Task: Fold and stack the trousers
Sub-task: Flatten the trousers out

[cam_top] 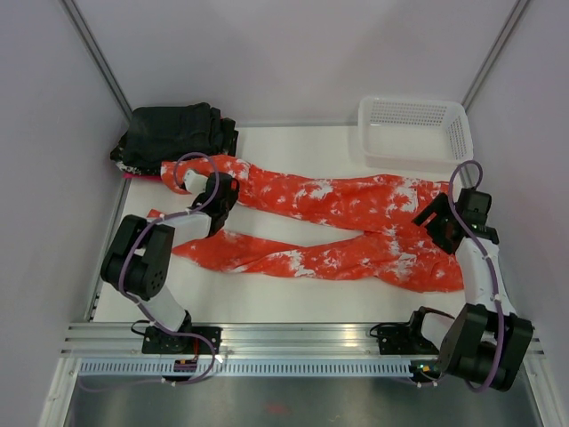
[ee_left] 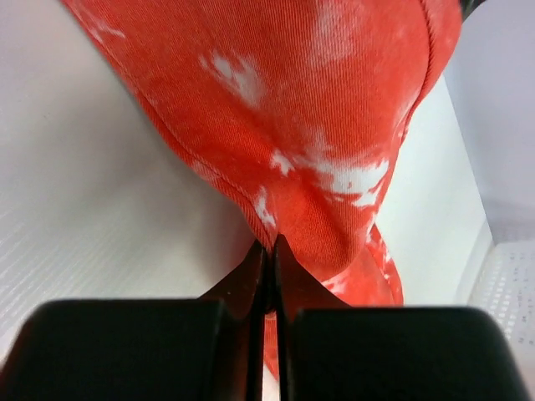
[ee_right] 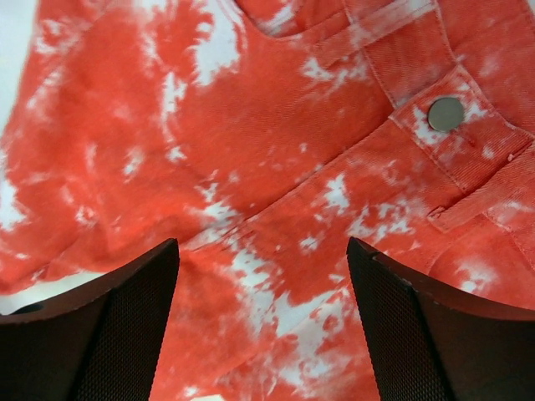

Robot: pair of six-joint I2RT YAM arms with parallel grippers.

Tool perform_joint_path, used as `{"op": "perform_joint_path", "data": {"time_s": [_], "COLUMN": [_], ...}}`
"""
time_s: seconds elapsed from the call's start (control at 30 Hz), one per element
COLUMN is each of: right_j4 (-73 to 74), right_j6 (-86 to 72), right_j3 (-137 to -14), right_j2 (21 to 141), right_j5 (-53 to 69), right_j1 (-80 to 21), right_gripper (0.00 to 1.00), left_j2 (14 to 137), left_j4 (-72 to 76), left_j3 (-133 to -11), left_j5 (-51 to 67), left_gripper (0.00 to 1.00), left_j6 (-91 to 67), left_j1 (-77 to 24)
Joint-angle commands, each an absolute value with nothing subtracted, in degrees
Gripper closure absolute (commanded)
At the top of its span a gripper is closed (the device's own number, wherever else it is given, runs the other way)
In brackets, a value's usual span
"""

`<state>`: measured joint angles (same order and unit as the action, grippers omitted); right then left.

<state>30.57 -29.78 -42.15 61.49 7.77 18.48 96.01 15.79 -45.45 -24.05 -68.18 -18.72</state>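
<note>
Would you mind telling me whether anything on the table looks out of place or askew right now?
Nothing looks damaged or spilled. The trousers lie unfolded across the table, legs splayed apart, and the far leg ends right beside the black folded garments at the back left. The left claw is pinched shut on the fabric.

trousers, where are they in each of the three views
top external: trousers spread across mid-frame, waist at right.
left wrist: a leg fills the upper middle, pinched by the left gripper.
right wrist: the waist fills the frame, metal button upper right.
shared landmark: white table beside the fabric.
</note>
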Motion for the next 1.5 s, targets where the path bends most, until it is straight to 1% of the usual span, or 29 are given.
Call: {"op": "perform_joint_path", "data": {"time_s": [0.0,0.03,0.1,0.17,0.2,0.3,0.33,0.37,0.43,0.53,0.73,0.8,0.87,0.9,0.93,0.97,1.0,1.07,1.1,1.13,1.17,1.23,1.27,1.3,1.33,1.37,1.4,1.43,1.47], "right_j4": [24.35,23.74,22.33,21.45,21.01,20.48,20.48,21.17,22.23,22.59,23.64,21.89,20.74,20.13,20.13,20.30,20.48,22.14,22.84,23.46,24.16,24.35,24.17,24.00,23.39,22.86,22.42,22.33,22.41], "right_j6": [-30.76,-30.67,-30.15,-29.71,-29.88,-30.93,-31.11,-31.55,-31.99,-33.22,-31.20,-31.64,-31.03,-30.24,-29.36,-29.18,-28.83,-28.92,-28.92,-29.00,-29.00,-29.09,-29.09,-29.00,-28.74,-28.48,-28.30,-28.13,-28.30], "right_j3": [-40.08,-39.90,-39.29,-38.07,-37.62,-36.21,-36.12,-36.12,-36.30,-35.42,-35.24,-34.63,-34.98,-35.15,-35.59,-36.55,-37.17,-39.62,-40.60,-41.65,-43.40,-45.95,-46.75,-47.45,-48.68,-49.13,-49.48,-50.35,-50.80], "right_j2": [66.68,67.75,70.73,72.50,74.16,77.34,77.87,78.39,79.36,78.14,74.62,74.53,74.97,75.06,74.97,74.19,73.40,70.60,69.36,68.39,66.29,64.69,63.82,63.55,63.81,64.24,64.94,66.69,67.67], "right_j5": [4.57,4.57,4.13,3.43,3.51,1.33,0.45,-1.47,-5.96,-7.29,-9.59,-7.31,-0.90,2.51,5.16,9.10,10.79,12.21,11.96,11.52,11.08,10.90,10.99,11.25,11.25,11.25,11.16,11.25,11.25], "right_j1": [18.46,18.46,18.46,18.46,18.46,18.46,18.46,18.46,18.98,22.66,31.28,31.82,31.90,31.90,31.82,31.64,31.47,30.24,28.49,27.61,25.94,24.61,23.65,23.21,22.86,21.98,21.62,21.45,21.27], "right_gripper": [0.14,0.14,0.19,0.25,0.30,0.76,0.89,1.00,1.00,1.00,1.00,1.00,1.00,1.00,0.96,0.94,0.92,0.80,0.71,0.67,0.62,0.54,0.53,0.48,0.46,0.45,0.45,0.45,0.45], "left_j2": [93.79,92.04,90.19,86.67,85.36,79.82,78.50,76.22,74.36,71.55,68.64,68.64,68.91,69.08,69.26,69.26,69.26,68.39,68.03,67.77,68.11,69.69,72.22,73.73,75.39,79.15,81.28,83.47,85.58], "left_j4": [14.87,13.20,5.13,-1.98,-3.85,-7.82,-8.87,-10.27,-15.63,-20.12,-21.89,-22.23,-24.42,-24.96,-25.66,-27.23,-27.59,-26.56,-24.72,-22.61,-20.59,-17.32,-16.88,-16.44,-16.17,-16.08,-15.47,-15.38,-14.68], "left_j3": [-47.81,-47.81,-47.55,-46.67,-45.36,-42.19,-41.67,-41.31,-41.05,-38.77,-34.46,-34.36,-36.02,-36.64,-37.43,-39.53,-40.42,-42.44,-42.80,-42.98,-43.76,-45.43,-47.79,-49.03,-51.39,-52.37,-53.34,-55.26,-55.98], "left_j5": [-30.40,-32.67,-35.06,-37.61,-38.40,-40.60,-40.43,-39.99,-38.59,-37.62,-34.55,-34.28,-34.72,-34.98,-34.72,-34.54,-34.11,-32.53,-28.26,-24.91,-22.18,-19.00,-18.46,-18.02,-18.10,-18.02,-15.15,-13.81,-12.93], "left_gripper": [0.98,0.98,0.98,0.98,0.98,0.98,0.98,0.98,0.98,0.98,0.98,0.94,0.85,0.36,0.06,0.00,0.00,0.00,0.00,0.00,0.00,0.09,0.13,0.14,0.15,0.16,0.18,0.21,0.31], "left_j6": [-66.98,-66.71,-68.11,-69.52,-69.87,-69.88,-69.35,-68.82,-69.08,-71.01,-70.93,-70.49,-69.18,-68.39,-66.55,-64.88,-62.86,-57.77,-55.31,-50.24,-48.10,-43.27,-41.94,-40.71,-39.30,-39.29,-39.03,-39.55,-39.38], "left_j1": [-18.72,-18.72,-18.72,-18.72,-18.72,-18.72,-18.72,-18.81,-18.98,-19.16,-19.34,-19.25,-19.25,-19.25,-18.99,-18.90,-18.72,-16.36,-14.43,-9.63,-7.41,-2.58,-1.42,-0.45,1.30,2.71,4.20,7.18,8.16]}}
